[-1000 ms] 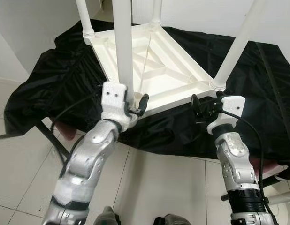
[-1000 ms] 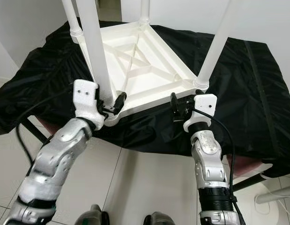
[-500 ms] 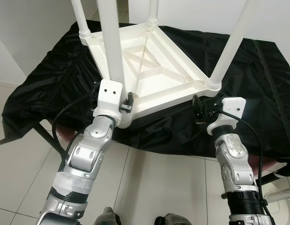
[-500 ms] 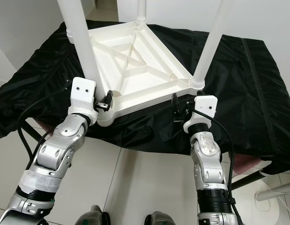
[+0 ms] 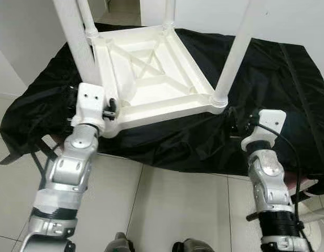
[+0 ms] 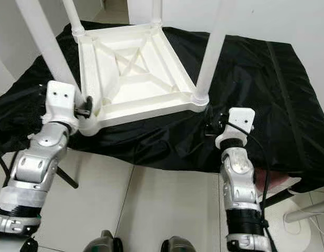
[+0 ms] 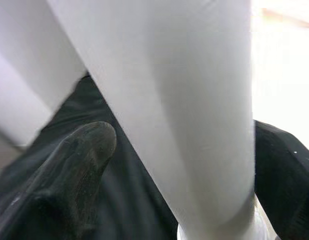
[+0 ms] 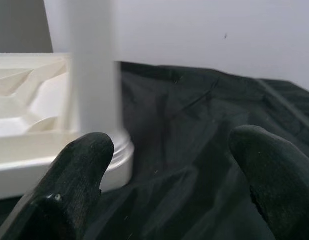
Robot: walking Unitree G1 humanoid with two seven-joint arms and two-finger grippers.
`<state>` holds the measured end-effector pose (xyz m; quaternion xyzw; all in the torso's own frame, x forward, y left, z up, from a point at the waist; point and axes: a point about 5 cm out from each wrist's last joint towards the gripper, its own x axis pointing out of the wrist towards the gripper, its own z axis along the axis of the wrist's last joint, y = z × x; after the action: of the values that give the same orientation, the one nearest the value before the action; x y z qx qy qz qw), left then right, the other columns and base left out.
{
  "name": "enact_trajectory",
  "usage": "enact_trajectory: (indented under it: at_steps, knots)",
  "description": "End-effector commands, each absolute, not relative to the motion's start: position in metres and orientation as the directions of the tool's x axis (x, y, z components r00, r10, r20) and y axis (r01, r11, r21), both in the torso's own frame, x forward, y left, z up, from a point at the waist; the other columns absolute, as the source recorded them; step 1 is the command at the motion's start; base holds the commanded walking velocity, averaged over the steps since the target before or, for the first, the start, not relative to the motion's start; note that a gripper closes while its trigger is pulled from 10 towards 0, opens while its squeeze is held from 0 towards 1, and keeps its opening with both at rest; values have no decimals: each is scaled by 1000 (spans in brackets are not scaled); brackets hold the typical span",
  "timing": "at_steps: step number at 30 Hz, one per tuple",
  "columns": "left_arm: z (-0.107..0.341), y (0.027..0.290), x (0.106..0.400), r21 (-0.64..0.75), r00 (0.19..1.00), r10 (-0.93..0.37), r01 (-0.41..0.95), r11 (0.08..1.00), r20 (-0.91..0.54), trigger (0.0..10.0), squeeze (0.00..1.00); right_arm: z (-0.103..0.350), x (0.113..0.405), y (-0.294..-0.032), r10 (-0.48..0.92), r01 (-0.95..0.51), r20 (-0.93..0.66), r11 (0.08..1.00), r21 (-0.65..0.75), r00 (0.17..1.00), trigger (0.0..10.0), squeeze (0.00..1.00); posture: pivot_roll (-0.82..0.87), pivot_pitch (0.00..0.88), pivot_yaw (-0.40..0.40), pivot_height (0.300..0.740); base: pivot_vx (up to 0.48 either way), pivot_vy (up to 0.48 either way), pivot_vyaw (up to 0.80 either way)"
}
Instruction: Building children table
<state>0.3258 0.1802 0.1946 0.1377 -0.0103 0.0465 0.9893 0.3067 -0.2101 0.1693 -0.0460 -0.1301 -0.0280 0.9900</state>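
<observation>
A white plastic children's table (image 5: pixel 151 113) lies upside down on a black-draped surface, its legs pointing up. My left gripper (image 5: pixel 110 107) is at the near-left corner, shut on the base of the near-left leg (image 5: pixel 73 31). In the left wrist view that leg (image 7: pixel 184 100) runs close beside one black finger (image 7: pixel 79 160). My right gripper (image 5: pixel 238 123) hangs open over the cloth, a little to the right of the near-right leg (image 5: pixel 235 47) and not touching it. The right wrist view has its fingers (image 8: pixel 79 175) spread wide, with the leg's foot (image 8: pixel 114 150) beyond them.
The black cloth (image 5: pixel 277 79) drapes over the support's front edge. Dark metal legs (image 5: pixel 46 149) show beneath it on the left. Pale floor tiles (image 5: pixel 177 210) lie in front, white walls stand behind, and a white cable (image 5: pixel 314 205) lies at the lower right.
The upturned table has swung and slid to my left across the cloth, with the left gripper holding its corner leg. The right gripper has come away from the near-right leg's base.
</observation>
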Motion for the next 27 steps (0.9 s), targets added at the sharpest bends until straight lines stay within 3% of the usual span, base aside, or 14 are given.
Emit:
enact_trajectory:
  at_steps: [1,5,6,7,8,12,22,27]
  knots:
    - [199,196,326,288,971,226,-237,928,73,10000,0,164,309,-209,-18,36,226,996,-76,974,10000,0,-15,80,3,740,0,0,0]
    - [201,205,327,297,957,276,-290,910,89,10000,0,164,318,-209,48,-29,198,995,-99,979,10000,0,-17,85,3,740,0,0,0]
    - [203,211,328,285,942,322,-336,898,94,10000,0,164,324,-207,90,-71,175,991,-112,980,10000,118,-16,88,2,740,0,0,0]
    - [203,211,328,285,942,322,-336,898,94,10000,0,164,324,-207,90,-71,175,991,-112,980,10000,118,-16,88,2,740,0,0,0]
    - [204,218,328,281,920,378,-391,877,101,10000,0,165,329,-204,147,-126,156,982,-137,977,10000,0,-17,89,1,740,0,0,0]
    - [206,230,331,281,867,487,-495,822,105,10000,0,167,342,-194,280,-256,109,948,-192,954,10000,0,-22,99,-5,740,0,0,0]
    - [212,241,337,350,796,592,-595,724,128,10000,0,175,361,-176,399,-381,74,906,-184,914,10000,0,-28,111,-14,740,0,0,0]
    - [214,248,338,430,731,662,-657,619,164,10000,0,180,372,-155,469,-451,80,875,-175,879,10000,0,-28,119,-23,740,0,0,0]
